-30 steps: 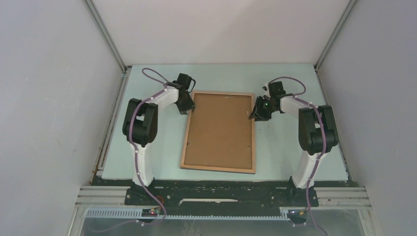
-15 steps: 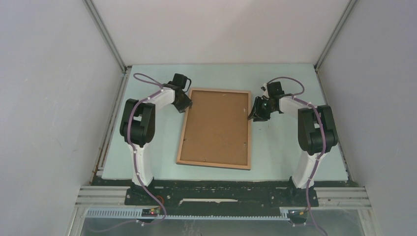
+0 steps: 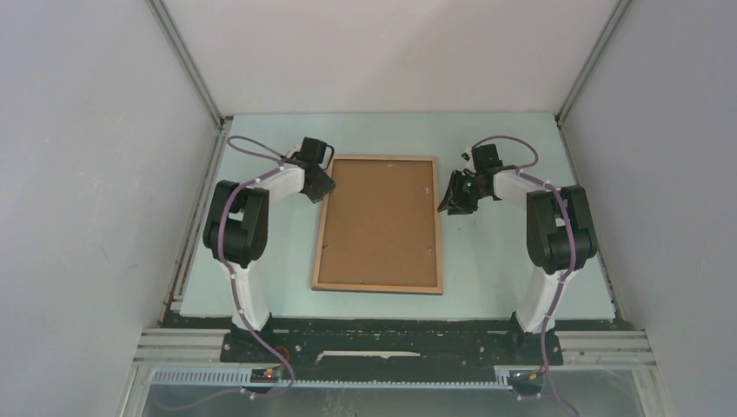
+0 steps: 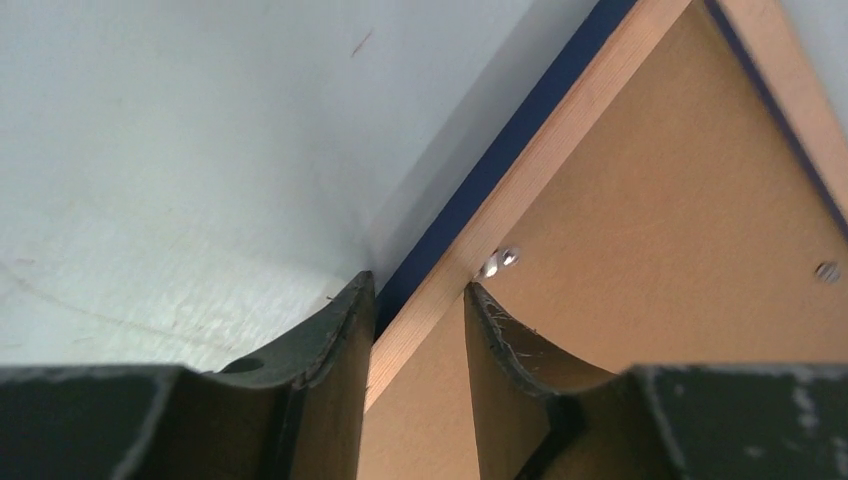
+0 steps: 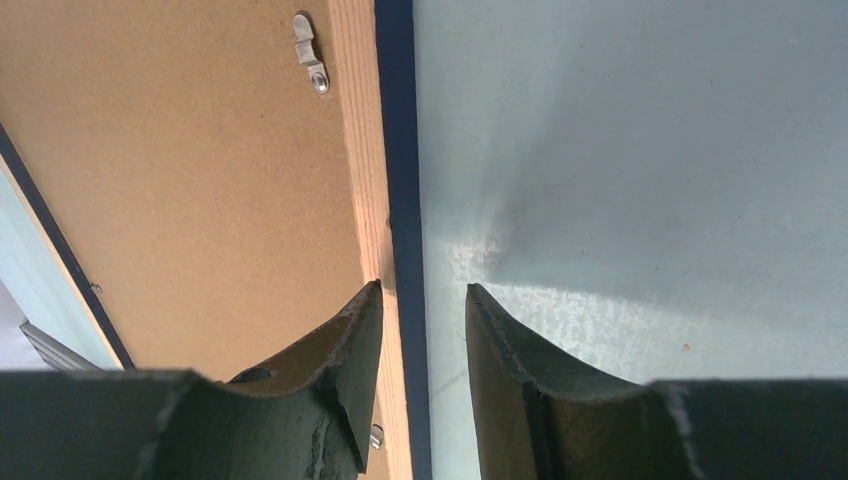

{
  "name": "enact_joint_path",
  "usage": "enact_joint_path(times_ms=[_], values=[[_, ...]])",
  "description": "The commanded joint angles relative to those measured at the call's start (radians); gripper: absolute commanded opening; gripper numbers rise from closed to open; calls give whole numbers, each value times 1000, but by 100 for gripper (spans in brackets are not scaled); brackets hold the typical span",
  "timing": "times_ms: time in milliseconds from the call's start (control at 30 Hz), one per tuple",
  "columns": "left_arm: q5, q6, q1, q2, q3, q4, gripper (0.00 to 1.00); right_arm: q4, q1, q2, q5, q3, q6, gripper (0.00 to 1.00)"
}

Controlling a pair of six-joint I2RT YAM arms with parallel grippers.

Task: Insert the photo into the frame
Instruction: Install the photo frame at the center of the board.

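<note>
The frame (image 3: 377, 287) lies flat on the pale green table, wood-brown face up, with the plain brown backing board (image 3: 378, 221) in it. The photo is not in view. My left gripper (image 3: 319, 187) is at the upper part of the frame's left rail. In the left wrist view its jaws (image 4: 418, 290) are part open astride that rail (image 4: 560, 140), one on the navy outer edge and one on the board side. My right gripper (image 3: 448, 201) is by the upper right rail. In the right wrist view it (image 5: 424, 292) is open, astride the rail (image 5: 355, 150), with table showing in the gap.
Metal turn clips (image 5: 310, 52) hold the backing board (image 5: 180, 170) at the rails. Grey enclosure walls (image 3: 104, 174) stand close on the left, right and back. The table's near edge (image 3: 391, 320) runs by the arm bases.
The frame has swung from tilted to square and slid left with my left gripper. Its right rail is still between the jaws of my right gripper, which has stayed nearly still.
</note>
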Motion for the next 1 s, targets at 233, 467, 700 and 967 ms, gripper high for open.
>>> enact_joint_path(times_ms=[233, 467, 700, 967], values=[[170, 224, 21, -289, -218, 27, 73, -12, 28, -25, 22, 13, -12, 46], [350, 296, 22, -208, -257, -14, 83, -30, 34, -33, -6, 14, 23, 49], [350, 281, 22, -234, -305, 17, 84, -79, 54, -26, 53, 3, 17, 56], [574, 186, -47, -264, -455, 171, 76, -88, 72, -71, 6, -66, 18, 53]])
